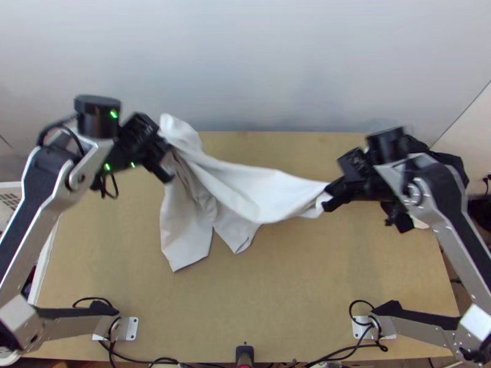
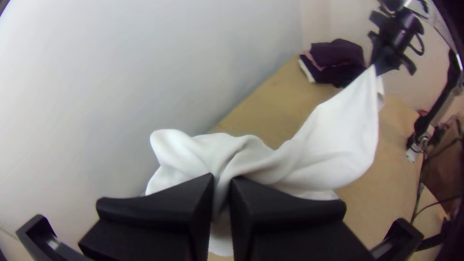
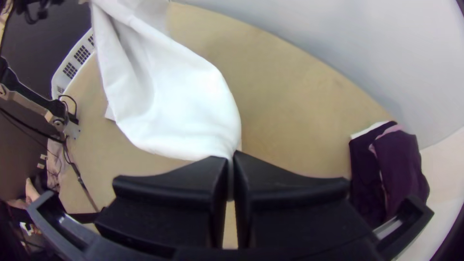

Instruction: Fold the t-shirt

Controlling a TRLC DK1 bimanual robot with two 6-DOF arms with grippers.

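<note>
- White t-shirt (image 1: 258,190) is strung between the left gripper (image 1: 167,162) and the right gripper (image 1: 328,197), over the wooden table (image 1: 294,294).
- Left gripper: fingers (image 2: 295,208) pinching a bunched part of the shirt; cloth runs in between the two tips, gathers in soft folds just past them and also shows in the gap between the fingers.
- Right gripper: fingers (image 3: 169,188) pinching a narrow end of the shirt right at the tips; a thin strip shows between them, and the cloth widens away from there toward the left gripper.
- Middle of shirt: slack band between the grippers, sagging a bit, bunched and twisted rather than spread flat.
- Loose part: droops from the left gripper's side and the band in two flaps, pointing to the table's near edge. Can't tell if the flaps touch the table.
- Top view: a bit of shirt sticks up past the left gripper's tips, against the pale wall (image 1: 276,61).
- Dark folded clothes (image 3: 401,164) sit on the table, apart from the shirt.
</note>
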